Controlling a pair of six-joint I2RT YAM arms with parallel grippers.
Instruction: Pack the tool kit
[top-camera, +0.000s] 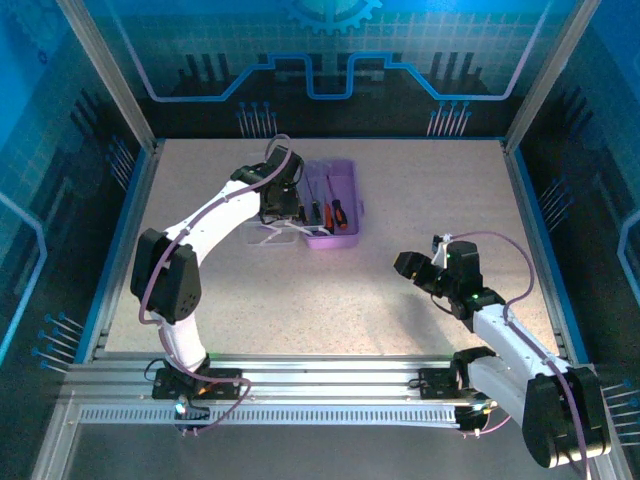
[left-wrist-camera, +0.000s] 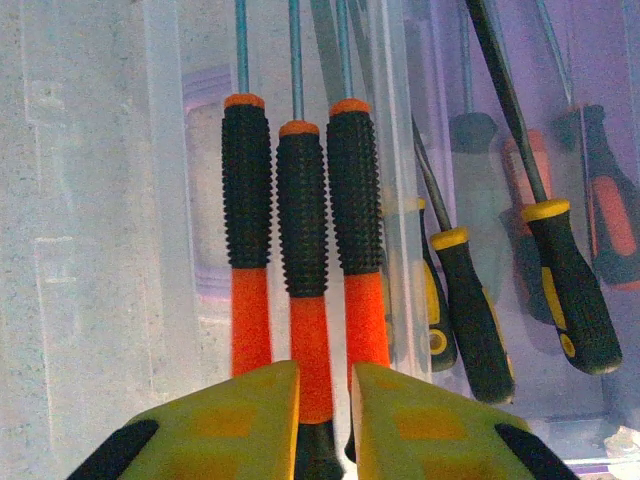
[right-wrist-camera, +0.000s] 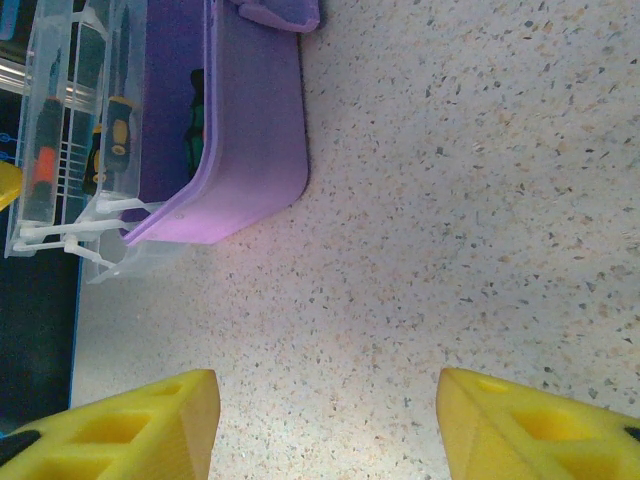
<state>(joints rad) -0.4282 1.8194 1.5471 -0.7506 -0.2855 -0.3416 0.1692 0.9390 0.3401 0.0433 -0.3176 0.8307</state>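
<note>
The purple case (top-camera: 336, 240) lies open at the back middle of the table, its clear lid (top-camera: 263, 236) folded out flat to its left. My left gripper (top-camera: 284, 206) hangs over that lid. In the left wrist view three orange-and-black screwdrivers lie side by side on the lid, and my left gripper (left-wrist-camera: 325, 425) is part open above the middle screwdriver (left-wrist-camera: 305, 300). Yellow-handled screwdrivers (left-wrist-camera: 472, 315) and a red-handled one (left-wrist-camera: 612, 220) lie inside the case, seen through the lid wall. My right gripper (top-camera: 414, 268) is open over bare table, its fingers (right-wrist-camera: 130, 425) wide apart, with the case (right-wrist-camera: 255, 150) ahead to its left.
Speckled tabletop (right-wrist-camera: 450, 200) spreads between the right gripper and the case. A blue-lit frame and walls ring the table, with an aluminium rail (top-camera: 330, 385) along the near edge.
</note>
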